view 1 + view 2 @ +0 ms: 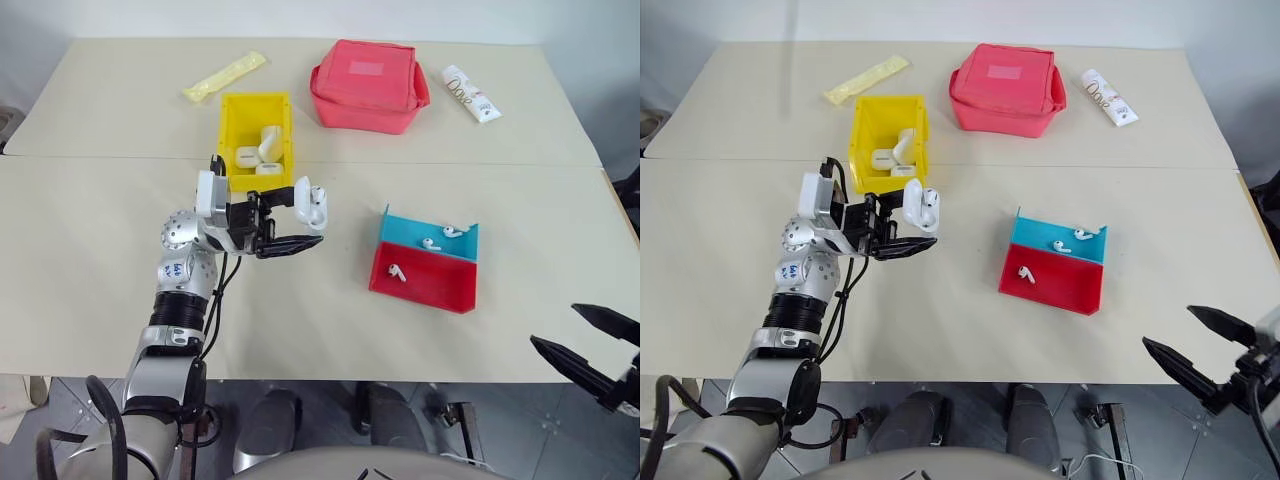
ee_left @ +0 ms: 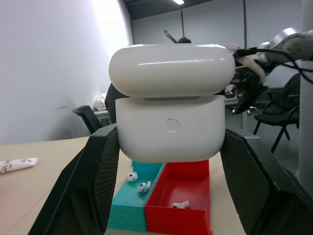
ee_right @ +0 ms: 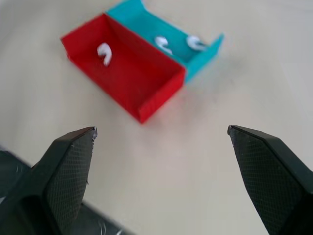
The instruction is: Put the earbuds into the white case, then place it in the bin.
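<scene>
A: What do you see on the bench (image 1: 120,300)?

B: You've got a yellow bin (image 1: 256,140) at the far middle, with a red fabric pouch (image 1: 368,85) beside it. A pale yellow packet (image 1: 225,76) lies far left and a white tube (image 1: 471,93) far right.

A: And nearer you?

B: A red tray (image 1: 420,280) touching a blue tray (image 1: 428,237), on your right.

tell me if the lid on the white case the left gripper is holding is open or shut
Wide open. On the white case in the left gripper, the left wrist view shows the lid swung back on its grey hinge, not flush with the body.
</scene>
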{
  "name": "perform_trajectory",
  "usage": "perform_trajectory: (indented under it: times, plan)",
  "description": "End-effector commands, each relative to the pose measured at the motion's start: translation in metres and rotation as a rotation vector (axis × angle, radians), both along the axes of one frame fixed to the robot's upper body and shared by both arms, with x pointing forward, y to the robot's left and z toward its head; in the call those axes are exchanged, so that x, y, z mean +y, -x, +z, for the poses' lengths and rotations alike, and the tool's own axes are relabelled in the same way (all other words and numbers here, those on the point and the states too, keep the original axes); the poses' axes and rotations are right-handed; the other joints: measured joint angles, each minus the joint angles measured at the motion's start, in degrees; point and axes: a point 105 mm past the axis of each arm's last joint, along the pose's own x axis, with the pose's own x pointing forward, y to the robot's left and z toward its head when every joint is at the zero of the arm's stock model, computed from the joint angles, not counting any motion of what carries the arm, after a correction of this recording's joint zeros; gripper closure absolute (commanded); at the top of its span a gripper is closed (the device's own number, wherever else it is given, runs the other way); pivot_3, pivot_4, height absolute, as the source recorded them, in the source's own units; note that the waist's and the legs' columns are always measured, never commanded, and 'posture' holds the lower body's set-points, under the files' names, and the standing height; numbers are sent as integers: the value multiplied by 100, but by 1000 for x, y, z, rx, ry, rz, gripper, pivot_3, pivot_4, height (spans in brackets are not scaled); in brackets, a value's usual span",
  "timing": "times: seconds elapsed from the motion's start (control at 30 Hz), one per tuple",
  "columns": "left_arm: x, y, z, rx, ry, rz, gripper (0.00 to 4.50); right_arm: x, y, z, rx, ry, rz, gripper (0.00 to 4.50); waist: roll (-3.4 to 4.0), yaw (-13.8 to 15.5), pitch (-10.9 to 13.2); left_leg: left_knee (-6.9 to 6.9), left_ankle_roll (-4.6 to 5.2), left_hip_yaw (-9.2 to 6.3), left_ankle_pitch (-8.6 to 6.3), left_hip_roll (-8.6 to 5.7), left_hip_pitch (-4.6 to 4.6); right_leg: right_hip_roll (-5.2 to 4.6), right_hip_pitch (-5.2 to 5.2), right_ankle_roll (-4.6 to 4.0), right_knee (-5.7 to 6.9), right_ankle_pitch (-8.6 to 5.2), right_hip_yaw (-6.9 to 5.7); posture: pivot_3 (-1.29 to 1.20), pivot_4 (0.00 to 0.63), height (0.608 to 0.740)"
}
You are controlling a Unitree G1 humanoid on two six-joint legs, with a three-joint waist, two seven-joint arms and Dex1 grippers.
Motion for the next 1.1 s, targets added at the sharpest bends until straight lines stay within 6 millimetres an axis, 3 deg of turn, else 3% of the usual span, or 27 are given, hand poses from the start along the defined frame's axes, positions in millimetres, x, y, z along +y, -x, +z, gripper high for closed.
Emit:
perform_trajectory:
  times: [0.03, 0.13, 0.3, 0.53, 0.63, 0.73, 1.1]
  plan:
    - [2, 3, 3, -26, 9, -15, 1756, 8, -5, 12, -58, 32, 41, 26, 0, -19, 0, -1, 2, -2, -2, 1, 0, 0, -1, 0, 0, 0, 2, 0, 150, 740]
    - [2, 2, 5, -37, 15, -1, 1756, 14, -17, 16, -63, 51, 87, 26, 1, -26, 1, -10, -8, -4, 0, 3, -2, 3, -10, -1, 2, -1, 2, 0, 150, 740]
    - [2, 3, 5, -47, 30, 21, 1756, 25, -56, 26, -39, 122, 173, 26, -1, -33, 2, -6, -11, -1, 3, 2, -2, 5, -12, -1, 4, 0, -9, 0, 150, 740]
    - [-5, 11, 0, -44, 59, 34, 1756, 24, -112, 21, 163, 252, 166, 26, -3, -24, 7, 6, -13, -16, 7, 2, -12, 0, -12, -7, 3, -2, -13, 0, 150, 740]
    - [-8, 15, -1, -43, 67, 36, 1756, 22, -136, 24, 165, 293, 139, 694, -1, -27, 8, 21, -14, -18, 8, 0, -21, -6, -12, -6, 3, -1, -11, 0, 150, 740]
    - [-9, 17, -2, -40, 76, 42, 1756, 30, -153, 24, 184, 330, 193, 1661, 4, -47, 7, 22, -14, -17, 8, -3, -23, -5, -16, -6, 6, -1, -13, 0, 150, 740]
    - [-11, 24, -5, -32, 92, 55, 1756, 39, -206, 25, 245, 476, 213, 1661, 8, -106, 9, 21, -19, -14, 10, -3, -29, 1, -25, -2, 10, 1, -21, 0, 150, 740]
